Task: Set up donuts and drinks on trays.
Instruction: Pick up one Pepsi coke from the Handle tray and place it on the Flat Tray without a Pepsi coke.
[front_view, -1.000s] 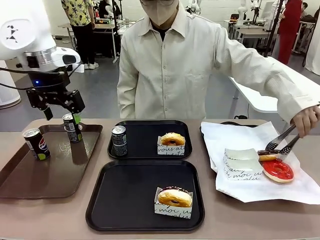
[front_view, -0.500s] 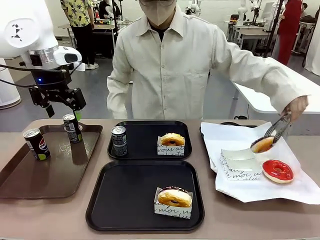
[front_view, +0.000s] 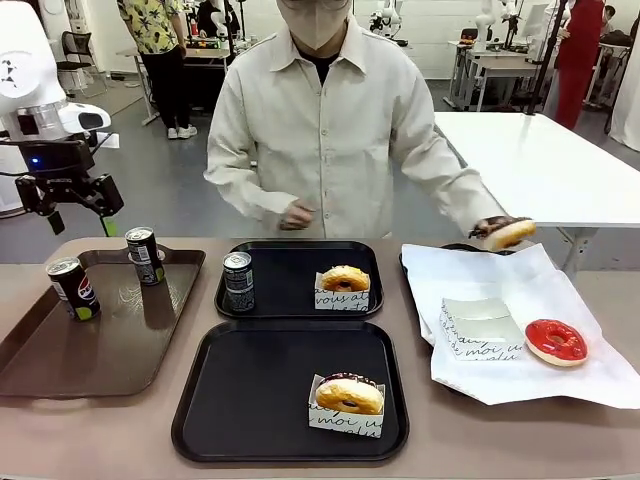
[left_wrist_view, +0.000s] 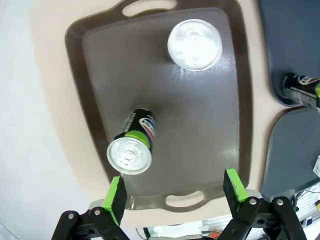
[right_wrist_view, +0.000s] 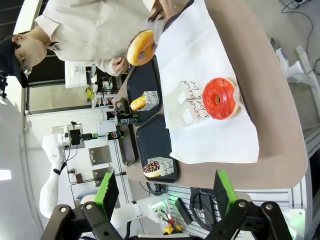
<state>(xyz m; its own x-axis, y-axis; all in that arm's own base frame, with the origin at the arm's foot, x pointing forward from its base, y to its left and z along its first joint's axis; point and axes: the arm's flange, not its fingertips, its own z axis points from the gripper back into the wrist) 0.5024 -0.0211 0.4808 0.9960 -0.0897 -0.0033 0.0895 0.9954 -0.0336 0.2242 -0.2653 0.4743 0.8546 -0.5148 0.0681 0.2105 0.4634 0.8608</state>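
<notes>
We've got the left gripper (left_wrist_view: 175, 192) wide apart over two cans (left_wrist_view: 194, 44) on the brown tray (left_wrist_view: 200, 125), right gripper (right_wrist_view: 162, 192) spread apart too.

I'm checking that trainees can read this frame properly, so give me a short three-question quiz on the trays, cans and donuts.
1. How many cans stand on the brown tray?
2. True or false: the near black tray already holds a can.
3. The red-glazed donut lies on: A the white paper, B a black tray, C the brown tray.
Key: 1 two; 2 false; 3 A.
</notes>
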